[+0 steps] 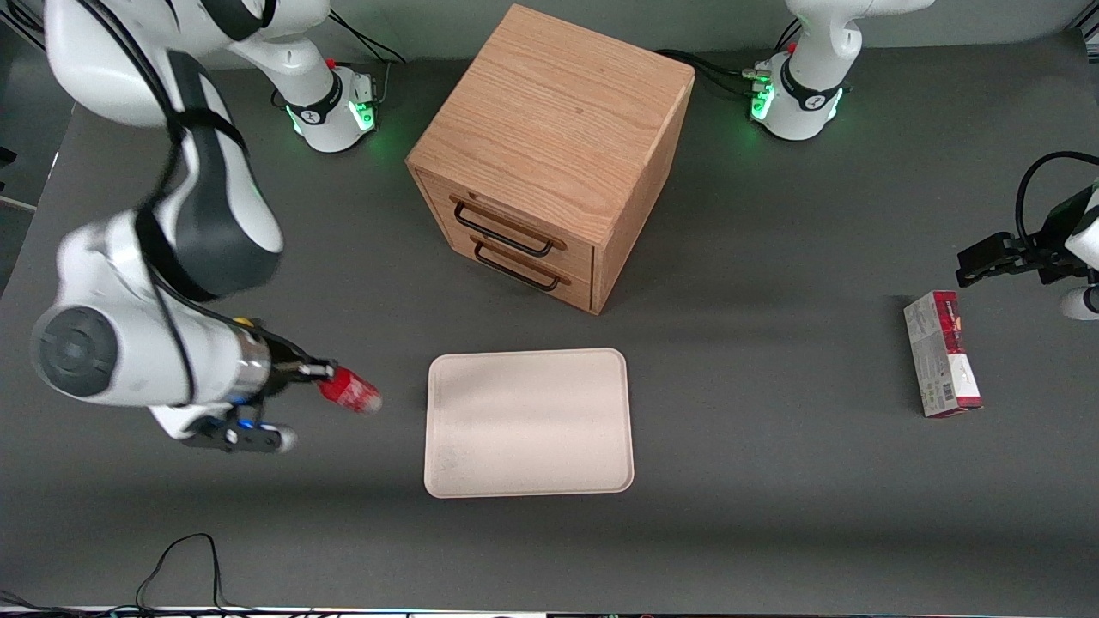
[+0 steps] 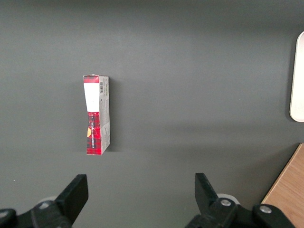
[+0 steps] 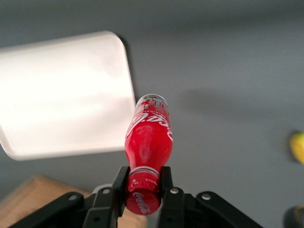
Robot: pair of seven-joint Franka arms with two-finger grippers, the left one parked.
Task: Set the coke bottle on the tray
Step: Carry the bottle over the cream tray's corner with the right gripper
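— The gripper (image 3: 142,183) is clamping the coke bottle (image 3: 148,142) by its capped neck, base jutting ahead of the fingers, beside the tray (image 1: 529,422).

— It's needing to travel over the rim, righting the bottle before lowering.

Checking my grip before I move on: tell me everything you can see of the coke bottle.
The coke bottle is small, with a red cap, a red label in white script and a clear base. The gripper is shut on its cap end, and it juts out tilted, base foremost, off the table. It hangs beside the tray, toward the working arm's end. Only the fingers touch it.
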